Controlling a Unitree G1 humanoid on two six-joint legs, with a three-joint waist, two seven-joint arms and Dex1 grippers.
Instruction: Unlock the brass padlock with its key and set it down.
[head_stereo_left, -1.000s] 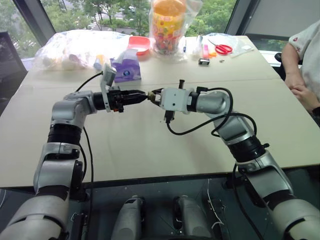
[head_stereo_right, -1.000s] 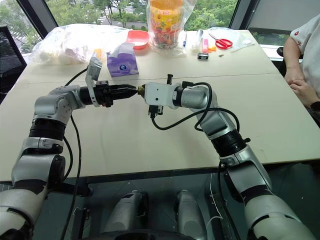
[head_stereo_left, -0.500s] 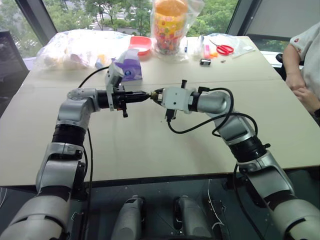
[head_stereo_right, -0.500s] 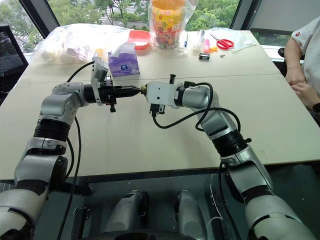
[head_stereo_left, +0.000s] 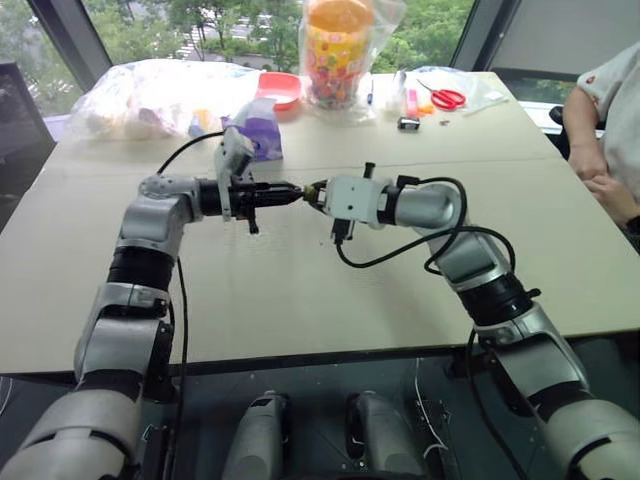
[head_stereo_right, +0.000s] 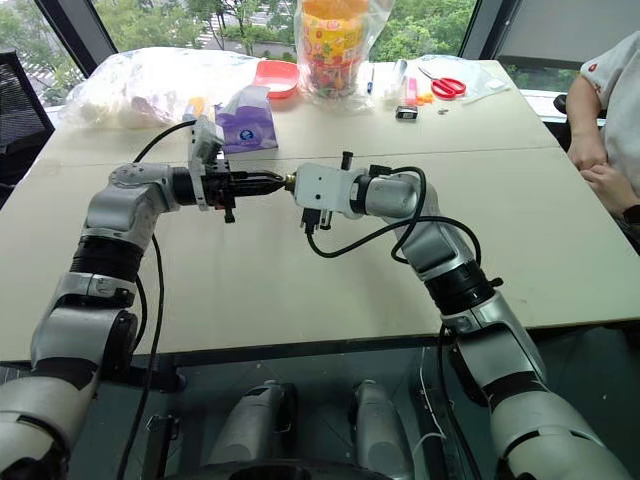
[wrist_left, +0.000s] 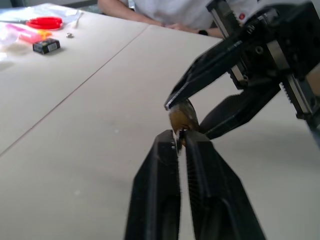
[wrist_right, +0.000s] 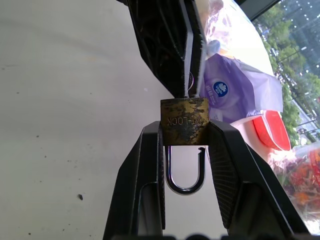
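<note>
The small brass padlock (wrist_right: 184, 120) hangs in the air over the middle of the table, with my right gripper (wrist_right: 184, 126) shut on its body from both sides. Its silver shackle (wrist_right: 184, 172) points back toward the right wrist, and one leg ends free, just short of the body. My left gripper (wrist_left: 180, 134) meets the padlock (wrist_left: 182, 117) tip to tip from the opposite side. Its fingers stand almost together, pinching the thin silvery key (wrist_right: 190, 82), which reaches the padlock's keyhole face. In the left eye view the two grippers join at the padlock (head_stereo_left: 308, 190).
At the table's far side lie a purple tissue pack (head_stereo_left: 255, 135), a red bowl (head_stereo_left: 280, 88), a bagged snack jar (head_stereo_left: 338, 50), red scissors (head_stereo_left: 447, 97) and a small black object (head_stereo_left: 407, 123). A person (head_stereo_left: 610, 130) sits at the right edge. Bare table (head_stereo_left: 300, 300) lies below the hands.
My left wrist has rolled a little at the padlock, swinging its camera bracket over. Both hands have stayed tip to tip in the same spot.
</note>
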